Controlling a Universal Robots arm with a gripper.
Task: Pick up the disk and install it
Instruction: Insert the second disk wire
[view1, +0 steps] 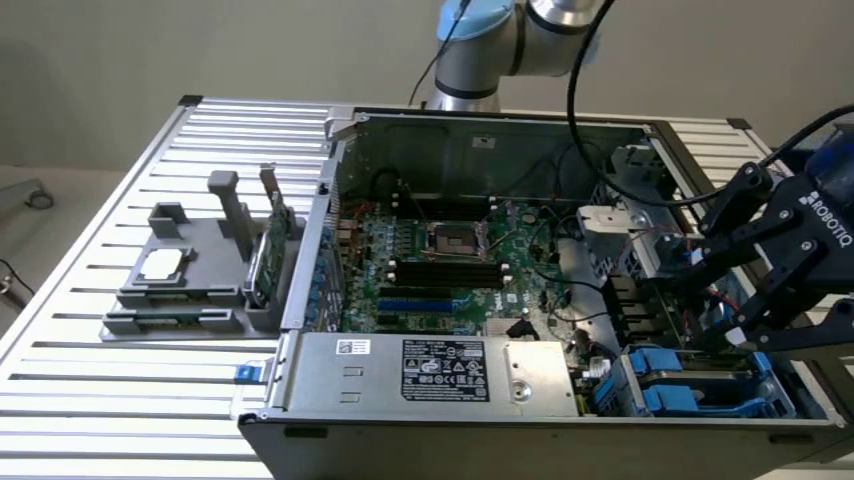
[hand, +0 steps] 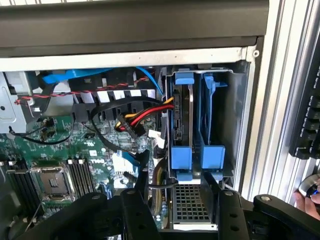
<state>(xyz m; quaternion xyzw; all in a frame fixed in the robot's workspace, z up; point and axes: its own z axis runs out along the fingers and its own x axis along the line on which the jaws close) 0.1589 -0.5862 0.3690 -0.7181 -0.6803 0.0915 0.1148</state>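
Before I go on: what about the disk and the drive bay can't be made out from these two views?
- Disk: stands on edge in the drive bay in the wrist view, so its label face is hidden.
- How deep it sits: hidden by the blue carrier.
- Exterior view: the open gripper covers part of the bay.

Single arm (view1: 527, 25) reaching down from the rear of the scene toward the exterior view's right. Gripper (view1: 721, 335) — black, linkage-type — angled downward with its fingers (hand: 141, 172) spread wide apart and nothing between them; the wrist view shows both fingertips pointing forward, clear of contact.
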